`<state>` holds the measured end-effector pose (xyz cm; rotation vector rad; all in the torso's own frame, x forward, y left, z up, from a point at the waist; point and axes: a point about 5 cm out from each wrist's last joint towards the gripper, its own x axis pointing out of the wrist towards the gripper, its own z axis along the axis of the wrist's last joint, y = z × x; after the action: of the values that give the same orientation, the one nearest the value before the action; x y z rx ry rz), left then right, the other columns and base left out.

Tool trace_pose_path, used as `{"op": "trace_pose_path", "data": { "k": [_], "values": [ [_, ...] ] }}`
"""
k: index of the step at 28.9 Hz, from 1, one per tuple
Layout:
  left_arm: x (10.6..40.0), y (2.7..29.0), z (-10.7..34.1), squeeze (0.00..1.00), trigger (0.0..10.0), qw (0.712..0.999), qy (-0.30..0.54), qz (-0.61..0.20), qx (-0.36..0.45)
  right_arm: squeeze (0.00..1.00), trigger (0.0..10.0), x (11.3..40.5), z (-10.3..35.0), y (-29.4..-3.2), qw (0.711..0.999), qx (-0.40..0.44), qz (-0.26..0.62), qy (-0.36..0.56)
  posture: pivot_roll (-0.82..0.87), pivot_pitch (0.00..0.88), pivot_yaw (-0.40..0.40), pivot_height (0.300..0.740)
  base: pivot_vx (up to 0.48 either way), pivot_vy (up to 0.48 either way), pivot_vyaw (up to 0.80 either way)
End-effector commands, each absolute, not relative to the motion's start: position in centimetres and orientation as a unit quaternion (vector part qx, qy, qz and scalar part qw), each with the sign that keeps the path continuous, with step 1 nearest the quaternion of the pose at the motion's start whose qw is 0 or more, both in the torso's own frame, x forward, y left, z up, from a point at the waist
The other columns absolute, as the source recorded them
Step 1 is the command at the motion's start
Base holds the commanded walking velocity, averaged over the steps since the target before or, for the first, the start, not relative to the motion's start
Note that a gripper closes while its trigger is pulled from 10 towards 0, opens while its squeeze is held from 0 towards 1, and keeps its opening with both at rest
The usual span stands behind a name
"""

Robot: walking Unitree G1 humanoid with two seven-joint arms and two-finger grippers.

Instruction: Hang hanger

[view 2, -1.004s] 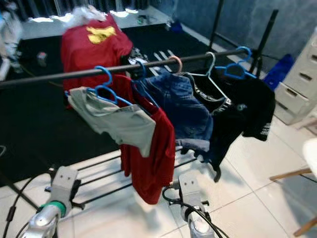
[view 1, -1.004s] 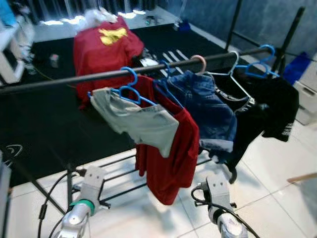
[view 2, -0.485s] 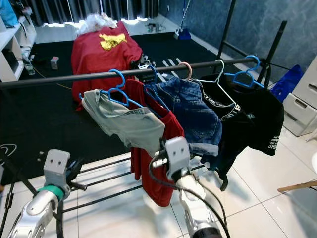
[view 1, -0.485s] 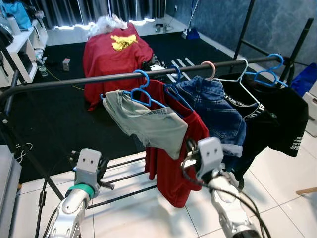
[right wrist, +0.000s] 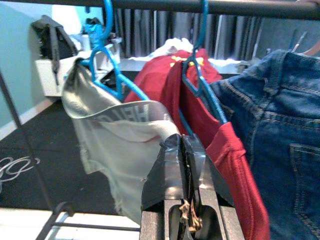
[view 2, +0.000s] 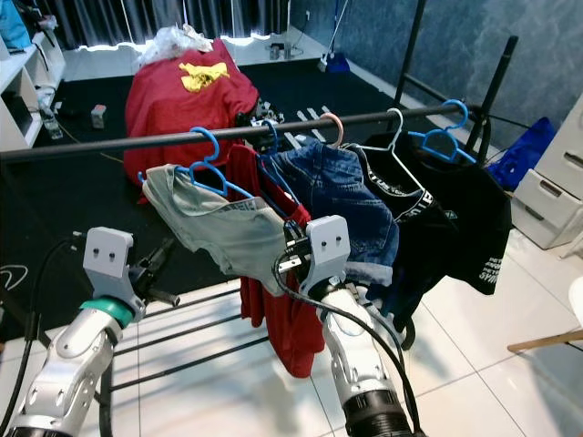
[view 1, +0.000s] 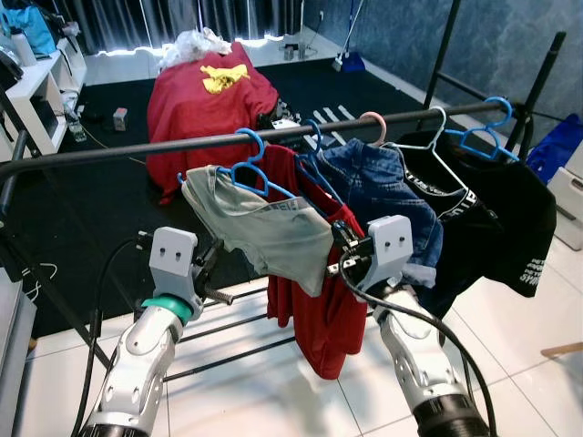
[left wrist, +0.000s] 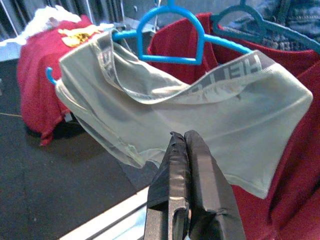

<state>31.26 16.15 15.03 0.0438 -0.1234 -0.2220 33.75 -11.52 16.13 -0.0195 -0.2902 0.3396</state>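
A dark rail [view 1: 137, 147] runs across in front of me. From it hangs a blue hanger [view 1: 248, 173] carrying grey shorts [view 1: 264, 232]. Further right along the rail hang a red garment [view 1: 319, 309], denim shorts [view 1: 383, 187] and a black garment [view 1: 496, 209] on their own hangers. My left gripper [left wrist: 184, 136] is raised just below and in front of the grey shorts, fingers shut with nothing between them. My right gripper [right wrist: 183, 141] is shut too, its tips close to the right edge of the grey shorts and the red garment.
The rack's lower bars [view 1: 228, 323] cross the white tiles below the clothes. Behind lies a black carpet with a red-draped heap [view 1: 209, 91]. A white shelf [view 1: 27, 91] stands at the far left, white drawers [view 2: 556, 182] at the right.
Both arms have risen from lower down to the height of the hanging clothes. The right gripper has come up close to the grey shorts. The camera has shifted as well.
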Motion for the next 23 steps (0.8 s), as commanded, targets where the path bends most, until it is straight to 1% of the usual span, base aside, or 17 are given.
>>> {"op": "trace_pose_path", "data": {
  "k": [1,4,5,14,16,23],
  "values": [
    [31.0,16.0,15.0,0.00,10.0,0.991,-0.065,-0.109,0.043,0.00,10.0,33.6,15.5,-11.4,0.978,-0.011,0.160,-0.130,-0.06,0.054,0.060,0.740,0.000,0.000,0.44],
    [31.1,15.9,15.1,0.00,10.0,0.991,-0.072,-0.106,0.048,0.00,10.0,33.6,15.5,-11.4,0.979,-0.014,0.155,-0.130,-0.06,0.054,0.062,0.740,0.000,0.000,0.56],
    [31.3,15.9,15.2,0.00,10.0,0.991,-0.078,-0.099,0.051,0.00,10.0,33.6,15.6,-11.4,0.979,-0.018,0.155,-0.133,-0.07,0.053,0.062,0.740,0.480,0.000,0.80],
    [31.2,15.6,15.5,0.00,10.0,0.992,-0.076,-0.088,0.051,0.00,10.0,33.5,16.2,-11.8,0.977,-0.012,0.163,-0.134,-0.07,0.059,0.051,0.740,0.480,0.000,0.00],
    [31.1,15.5,15.2,0.00,10.0,0.993,-0.064,-0.087,0.046,0.00,10.0,33.4,16.6,-11.8,0.975,-0.029,0.166,-0.141,-0.07,0.064,0.049,0.740,0.277,0.000,0.00],
    [30.9,15.5,15.0,0.00,10.0,0.994,-0.063,-0.083,0.040,0.00,10.0,32.9,17.2,-11.3,0.967,-0.058,0.192,-0.158,-0.08,0.068,0.047,0.740,0.000,0.000,0.00]
  ]
}}
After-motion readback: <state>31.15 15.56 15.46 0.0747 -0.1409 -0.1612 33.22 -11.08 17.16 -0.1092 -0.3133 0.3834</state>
